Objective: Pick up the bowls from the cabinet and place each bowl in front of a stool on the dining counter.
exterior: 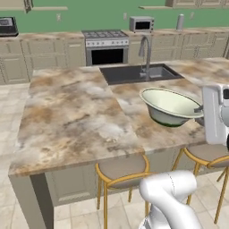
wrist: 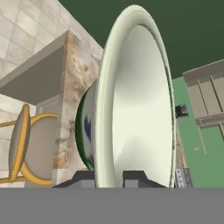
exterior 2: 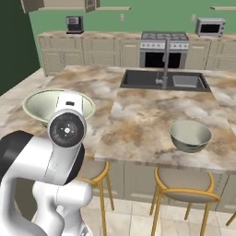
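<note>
Bowls are the matter here, two unlike: the held one wide-rimmed, cream-white inside, whitish outside with a green base; the other smaller, plain grey-green. Going left to right in the right base view, the first bowl (exterior 2: 46, 105) hangs tilted over the near left part of the mottled beige-brown marble-like dining counter (exterior 2: 143, 115), partly behind the white arm; the second bowl (exterior 2: 190, 135) already sits upright near the counter's front edge, above a round taupe stool on a yellow-orange frame (exterior 2: 186, 182).

In the hand view the two-finger gripper (wrist: 109, 177) is clenched on the first bowl's rim, one dark fingertip outside the wall, one inside, so the bowl's wall rises straight ahead of the claw. In the left base view this bowl (exterior: 170, 106) hovers over the counter's near right portion, inward from the front edge, with another stool (exterior: 123, 172) below that edge to its left and a further one (exterior: 210, 154) to its right.

The coming move looks to turn on this: the bowl must come down level onto the counter, close to the front edge, lined up with an unserved stool.
</note>
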### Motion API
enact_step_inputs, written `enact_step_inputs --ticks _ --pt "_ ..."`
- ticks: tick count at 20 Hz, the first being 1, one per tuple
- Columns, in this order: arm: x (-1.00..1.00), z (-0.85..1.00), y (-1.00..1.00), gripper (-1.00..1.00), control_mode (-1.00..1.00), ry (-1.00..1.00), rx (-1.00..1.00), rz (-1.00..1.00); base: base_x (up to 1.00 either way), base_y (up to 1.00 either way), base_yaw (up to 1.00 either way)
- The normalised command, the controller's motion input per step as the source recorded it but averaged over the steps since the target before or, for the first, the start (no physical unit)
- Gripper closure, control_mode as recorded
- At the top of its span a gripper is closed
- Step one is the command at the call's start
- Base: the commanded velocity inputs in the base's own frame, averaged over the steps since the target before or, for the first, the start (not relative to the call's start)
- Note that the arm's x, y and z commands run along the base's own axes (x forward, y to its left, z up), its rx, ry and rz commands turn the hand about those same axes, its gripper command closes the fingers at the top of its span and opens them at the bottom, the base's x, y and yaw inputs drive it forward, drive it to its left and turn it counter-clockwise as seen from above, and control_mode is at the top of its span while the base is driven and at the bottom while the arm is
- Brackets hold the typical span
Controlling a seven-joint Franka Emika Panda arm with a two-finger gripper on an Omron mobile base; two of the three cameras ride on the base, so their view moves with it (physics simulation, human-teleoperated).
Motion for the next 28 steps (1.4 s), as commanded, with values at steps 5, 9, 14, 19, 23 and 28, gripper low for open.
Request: enact_step_inputs --ticks 5,9,14,19,23,28 --pt "0.0 0.0 0.0 1.0 1.0 0.0 0.0 0.0 0.41 0.18 -0.04" --pt "0.0 0.0 0.0 1.0 1.0 0.0 0.0 0.0 0.32 0.23 -0.04" --pt "0.0 0.0 0.0 1.0 1.0 0.0 0.0 0.0 0.24 0.28 -0.05" --pt "0.0 0.0 0.0 1.0 -1.0 0.0 0.0 0.0 0.06 0.06 -0.01" --pt "0.0 0.0 0.0 1.0 -1.0 0.0 0.0 0.0 0.0 0.0 0.0" --pt "0.25 -0.05 0.02 1.0 -1.0 0.16 -0.05 0.01 0.0 0.0 0.0"
